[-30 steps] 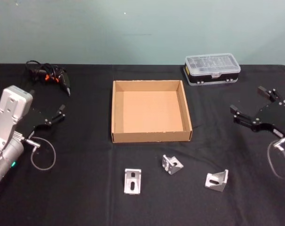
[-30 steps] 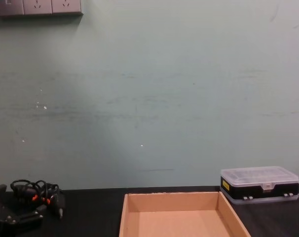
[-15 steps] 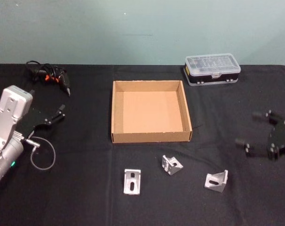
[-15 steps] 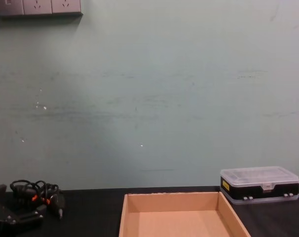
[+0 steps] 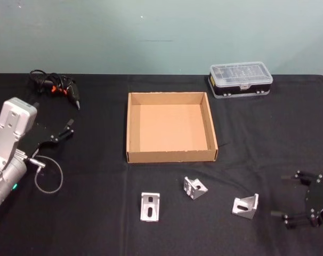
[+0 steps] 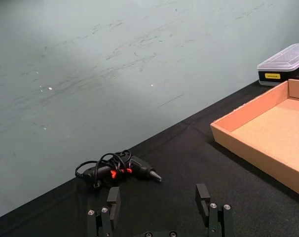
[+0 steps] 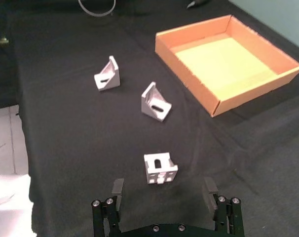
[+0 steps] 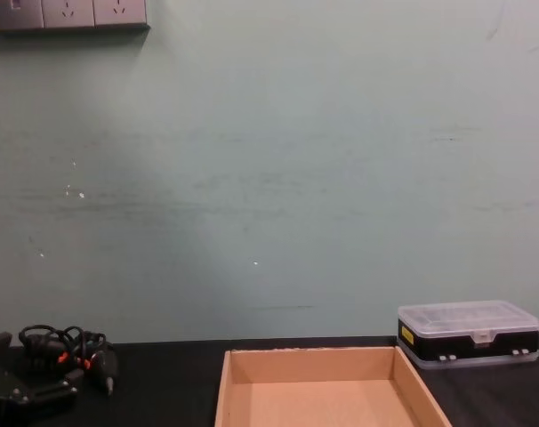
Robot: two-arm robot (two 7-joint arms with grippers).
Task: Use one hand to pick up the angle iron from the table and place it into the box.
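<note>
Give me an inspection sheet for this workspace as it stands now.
Surface: black table, matte.
Job's things: box open, empty; left angle iron, middle angle iron, right angle iron on the table before it.
Clutter: case, beyond the box's right corner.
Grippers: left gripper open, parked at left; right gripper open, right of the right angle iron, apart.
Cables: tangle, far left; loop by the left arm.
Surroundings: wall, sockets.

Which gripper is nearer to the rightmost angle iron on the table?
Right. The right gripper sits just right of the rightmost angle iron; the left gripper is far across the table, left of the box.
</note>
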